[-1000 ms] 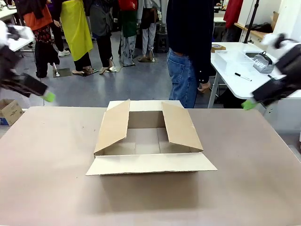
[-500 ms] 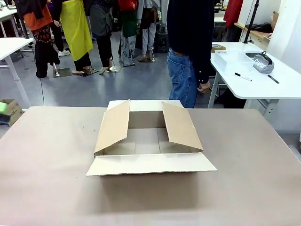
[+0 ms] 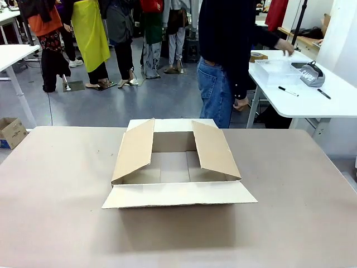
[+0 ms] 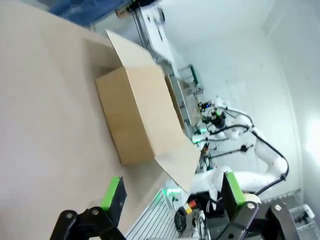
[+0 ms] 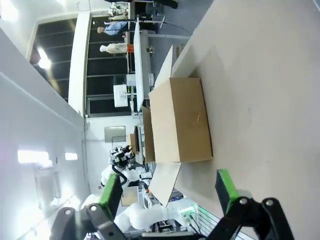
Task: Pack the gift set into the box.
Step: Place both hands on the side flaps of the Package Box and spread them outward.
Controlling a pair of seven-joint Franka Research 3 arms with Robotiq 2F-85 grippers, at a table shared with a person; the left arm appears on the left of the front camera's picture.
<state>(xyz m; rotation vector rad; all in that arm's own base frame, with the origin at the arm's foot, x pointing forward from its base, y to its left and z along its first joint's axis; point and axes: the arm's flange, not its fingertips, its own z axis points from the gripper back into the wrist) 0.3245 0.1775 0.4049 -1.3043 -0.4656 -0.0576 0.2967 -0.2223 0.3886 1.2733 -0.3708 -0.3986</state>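
Item: box (image 3: 174, 166), brown corrugated, placed at the middle of the desk (image 3: 56, 195), mouth upward, floor bare; packing is judged not yet begun. Near flap (image 3: 178, 194) is laid flat outward; left flap (image 3: 134, 149) and right flap (image 3: 215, 149) are tilted inward over the opening. Left tool (image 4: 173, 192): jaws spread wide, nothing held, set well apart from the box. Right tool (image 5: 168, 192): likewise wide and empty. Person's hand (image 3: 288, 47): stretched over a white side table (image 3: 312, 106) beyond the desk. Hazards noted: the mouth is narrowed by the tilted flaps, so a close-fitting gift set could be snagged, a flap crushed beneath it, or the unsecured box pushed across the desk.
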